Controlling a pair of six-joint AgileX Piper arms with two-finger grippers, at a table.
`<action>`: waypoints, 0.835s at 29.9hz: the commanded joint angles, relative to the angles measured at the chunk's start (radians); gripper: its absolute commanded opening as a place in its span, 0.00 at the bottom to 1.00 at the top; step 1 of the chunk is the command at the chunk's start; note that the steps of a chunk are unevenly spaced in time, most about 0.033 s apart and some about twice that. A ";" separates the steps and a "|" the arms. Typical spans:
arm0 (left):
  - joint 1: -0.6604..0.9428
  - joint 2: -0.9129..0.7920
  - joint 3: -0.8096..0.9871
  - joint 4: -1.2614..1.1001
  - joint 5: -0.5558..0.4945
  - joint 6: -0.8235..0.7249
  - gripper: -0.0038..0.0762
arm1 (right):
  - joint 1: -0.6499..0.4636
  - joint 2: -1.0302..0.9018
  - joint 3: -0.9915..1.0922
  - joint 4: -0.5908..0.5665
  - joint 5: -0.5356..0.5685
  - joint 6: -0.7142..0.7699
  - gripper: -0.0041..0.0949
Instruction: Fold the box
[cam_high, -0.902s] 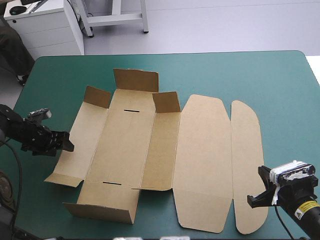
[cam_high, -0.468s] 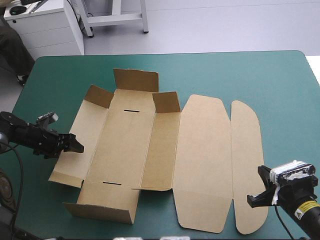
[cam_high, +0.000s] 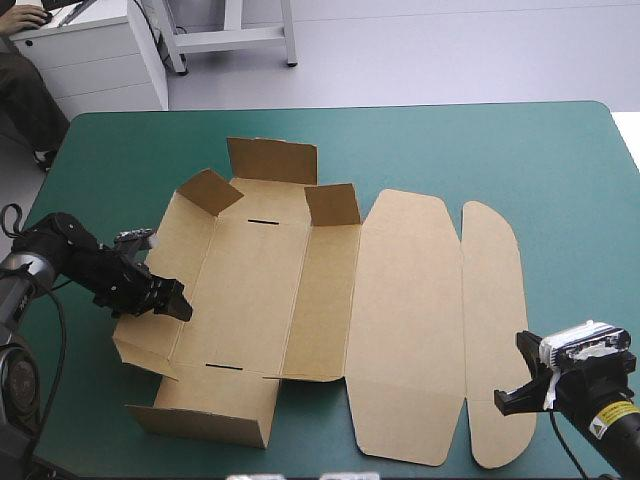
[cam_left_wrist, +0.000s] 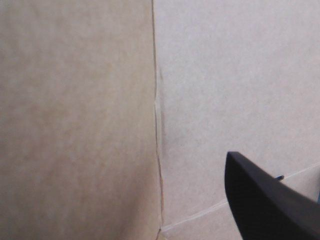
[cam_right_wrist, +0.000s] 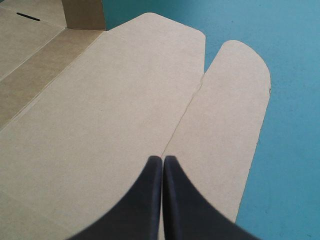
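Note:
The brown box (cam_high: 300, 290) lies spread out on the teal-green cover, its base at the left and its lid panel (cam_high: 405, 310) and rounded tuck flap (cam_high: 495, 320) flat at the right. My left gripper (cam_high: 172, 302) presses against the left side wall (cam_high: 185, 235), which stands half raised. In the left wrist view brown board (cam_left_wrist: 100, 100) fills everything, with one black finger (cam_left_wrist: 265, 205) off to one side and the other hidden. My right gripper (cam_high: 515, 400) (cam_right_wrist: 163, 159) is shut, well above the tuck flap's (cam_right_wrist: 235, 100) near end. Far wall flaps (cam_high: 272, 160) and the near wall (cam_high: 205, 410) stand up.
The box covers the table's middle and reaches close to the near edge. A broad strip of teal-green cover (cam_high: 560, 170) lies between the tuck flap and the table's right edge, and another runs along the far edge.
My left gripper has moved right into the box's left side wall, tipping that wall and its corner flaps up and inward. The right arm has not moved.

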 joint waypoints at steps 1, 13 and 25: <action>-0.012 -0.047 -0.018 -0.004 0.092 -0.032 0.69 | -0.005 0.007 -0.026 -0.005 -0.067 -0.010 0.02; -0.012 -0.108 -0.006 0.020 0.092 -0.066 0.06 | -0.005 0.007 -0.026 -0.005 -0.060 -0.010 0.02; -0.033 -0.108 -0.041 0.038 0.092 -0.086 0.04 | -0.005 0.007 -0.026 -0.005 -0.042 -0.010 0.02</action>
